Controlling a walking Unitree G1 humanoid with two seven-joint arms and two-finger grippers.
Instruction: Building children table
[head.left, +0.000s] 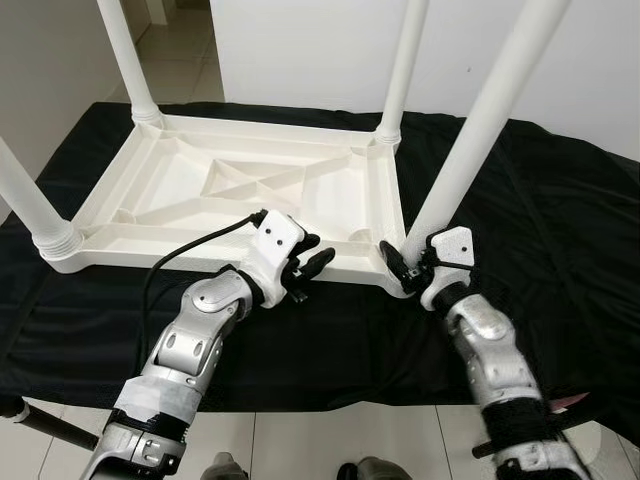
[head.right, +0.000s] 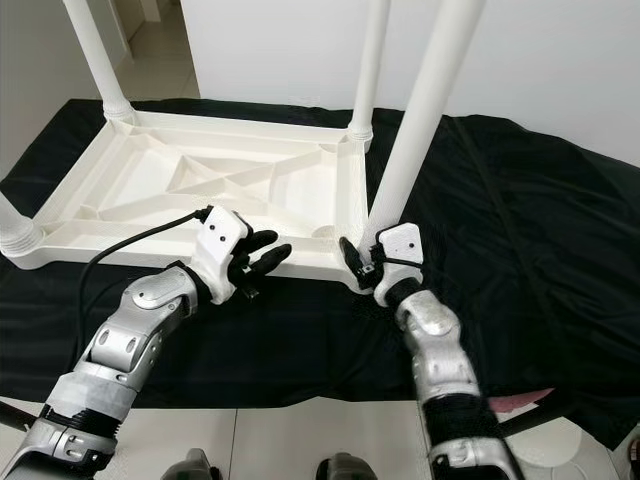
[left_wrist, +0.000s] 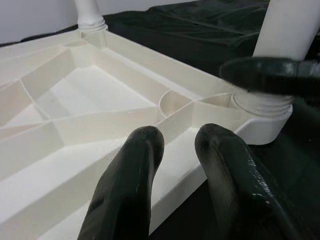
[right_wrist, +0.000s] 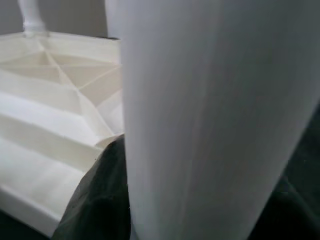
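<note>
A black cloth (head.left: 560, 230) drapes the work surface, with a white wall behind and pale floor tiles below, and on it lies the white children's table (head.left: 240, 190), flipped upside down so its ribbed underside faces up. Its long axis runs across the view from the robot's left to its right, and four white legs stand up from the corners, pointing toward the ceiling. The left arm comes in bent at the elbow, forearm angled up and inward, and the left gripper (head.left: 312, 262) sits right at the near rim of the tabletop; in the left wrist view its two black fingers (left_wrist: 127, 195) lie side by side with a narrow gap, over the rim, clamping nothing. Over on the right, the arm reaches straight forward and the right gripper (head.left: 402, 262) is down at the base of the near right leg (head.left: 480, 130), just at its threaded collar in the corner socket. One black finger (right_wrist: 97, 200) presses against the side of the leg, the leg rising between the fingers, pinched at its foot. That leg leans slightly away to the right as it climbs.
</note>
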